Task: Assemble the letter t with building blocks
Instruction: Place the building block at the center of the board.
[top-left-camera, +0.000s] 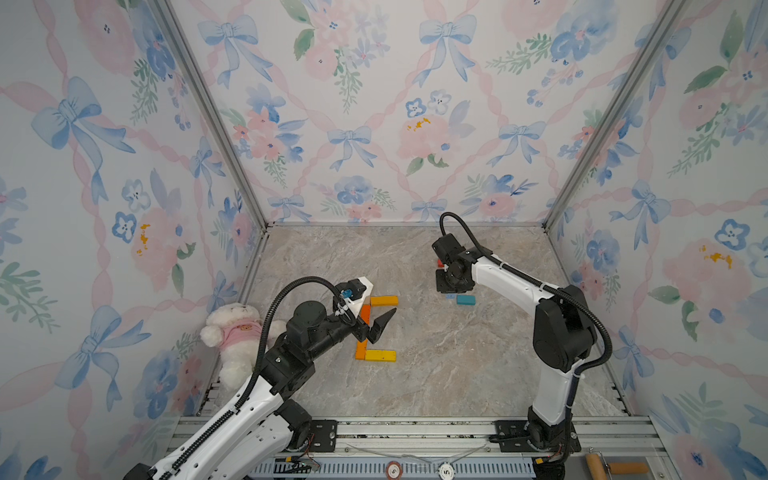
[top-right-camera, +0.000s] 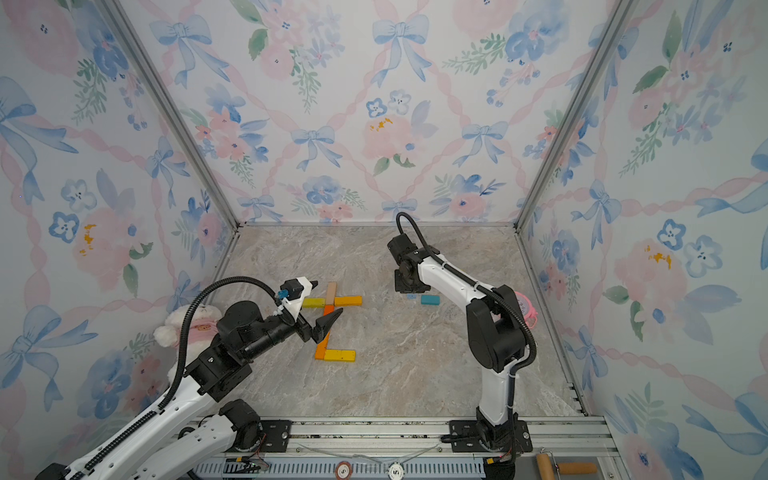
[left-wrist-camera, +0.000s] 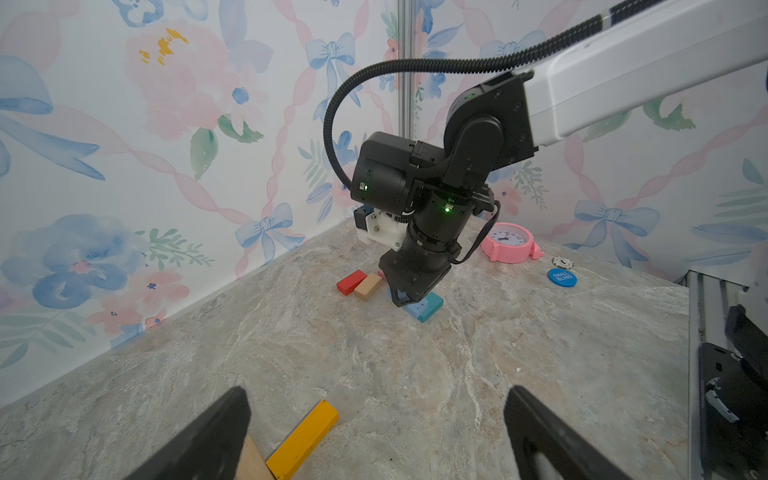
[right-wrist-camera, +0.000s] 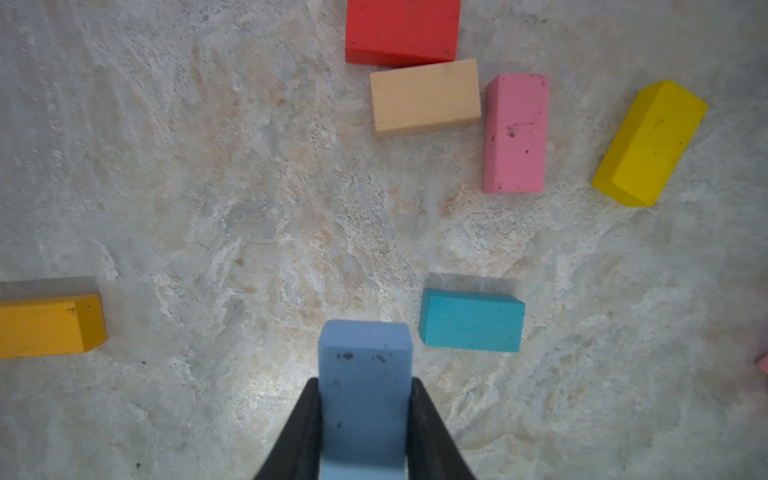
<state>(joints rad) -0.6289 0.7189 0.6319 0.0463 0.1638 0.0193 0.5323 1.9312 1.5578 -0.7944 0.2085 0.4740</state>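
Blocks lie in a partial shape left of centre: a tan block (top-right-camera: 331, 291), a yellow-green one (top-right-camera: 313, 302), a yellow-orange one (top-right-camera: 348, 301), orange ones (top-right-camera: 322, 347) and a yellow one (top-right-camera: 339, 355). My left gripper (top-right-camera: 322, 302) hovers over them, open and empty, also in the left wrist view (left-wrist-camera: 376, 419). Farther back, my right gripper (right-wrist-camera: 365, 399) is shut on a blue block (right-wrist-camera: 365, 374) low at the table, beside a teal block (right-wrist-camera: 471, 320). Red (right-wrist-camera: 402, 31), peach (right-wrist-camera: 424, 96), pink (right-wrist-camera: 515, 133) and yellow (right-wrist-camera: 650, 143) blocks lie loose beyond it.
A white plush toy (top-left-camera: 235, 336) sits against the left wall. A pink toy clock (left-wrist-camera: 509, 243) and a blue chip (left-wrist-camera: 562, 277) lie near the right wall. A wooden-handled roller (top-left-camera: 615, 467) rests on the front rail. Papered walls close in three sides.
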